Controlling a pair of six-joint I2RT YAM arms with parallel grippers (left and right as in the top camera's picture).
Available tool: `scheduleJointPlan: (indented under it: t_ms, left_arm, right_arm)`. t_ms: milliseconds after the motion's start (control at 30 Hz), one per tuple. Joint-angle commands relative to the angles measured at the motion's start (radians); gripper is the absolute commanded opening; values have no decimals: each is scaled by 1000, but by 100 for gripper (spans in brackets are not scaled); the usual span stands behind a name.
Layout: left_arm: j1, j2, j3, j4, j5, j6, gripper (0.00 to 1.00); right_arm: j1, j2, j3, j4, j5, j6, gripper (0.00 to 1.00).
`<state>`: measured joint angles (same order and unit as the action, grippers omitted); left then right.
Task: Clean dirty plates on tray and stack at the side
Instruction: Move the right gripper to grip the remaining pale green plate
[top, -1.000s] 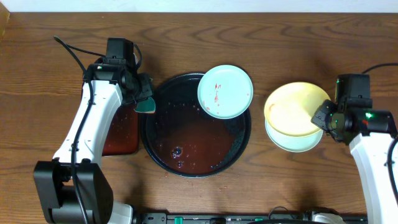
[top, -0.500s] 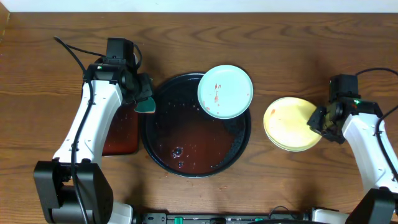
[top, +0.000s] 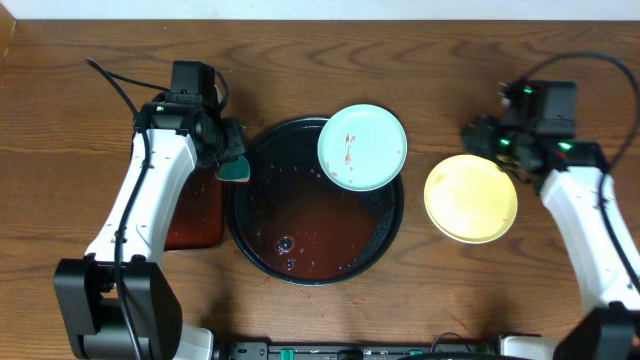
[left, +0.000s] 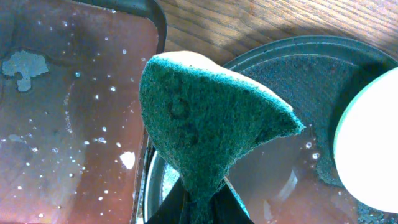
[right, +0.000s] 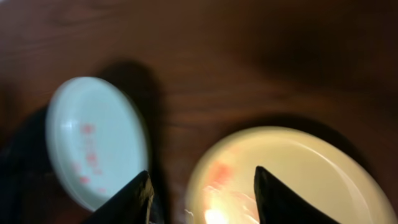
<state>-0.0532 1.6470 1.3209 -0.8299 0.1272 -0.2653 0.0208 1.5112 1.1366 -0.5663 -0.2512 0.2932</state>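
Observation:
The round black tray (top: 262, 236) holds reddish water in the middle of the table. A mint-green plate (top: 362, 147) with red smears rests on its upper right rim. A pale yellow plate (top: 471, 197) lies stacked on another mint-green plate to the right of the tray. My right gripper (top: 481, 137) hovers just behind that plate, open and holding nothing. In the right wrist view the gripper (right: 202, 198) is above the yellow plate (right: 298, 174), with the mint plate (right: 93, 143) to the left. My left gripper (top: 232, 160) is shut on the teal sponge (left: 205, 118) at the tray's left rim (left: 311, 53).
A rectangular black tray (top: 195, 215) with wet reddish residue lies left of the round tray, under my left arm. It also fills the left of the left wrist view as a wet rectangular tray (left: 68, 112). Bare wooden table surrounds everything.
My right gripper lowered the yellow plate onto a mint-green plate, opened, let go, and moved back toward the far side. The left arm and sponge have not moved.

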Motion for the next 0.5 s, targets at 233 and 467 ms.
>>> scheduleJointPlan:
  t_ms: [233, 467]
  left_arm:
    - [2, -7, 9, 3, -9, -5, 7]
    - [2, -6, 9, 3, -9, -5, 8]
  right_arm:
    - [159, 319, 198, 66, 14, -40, 54]
    - [167, 419, 242, 108, 26, -36, 52]
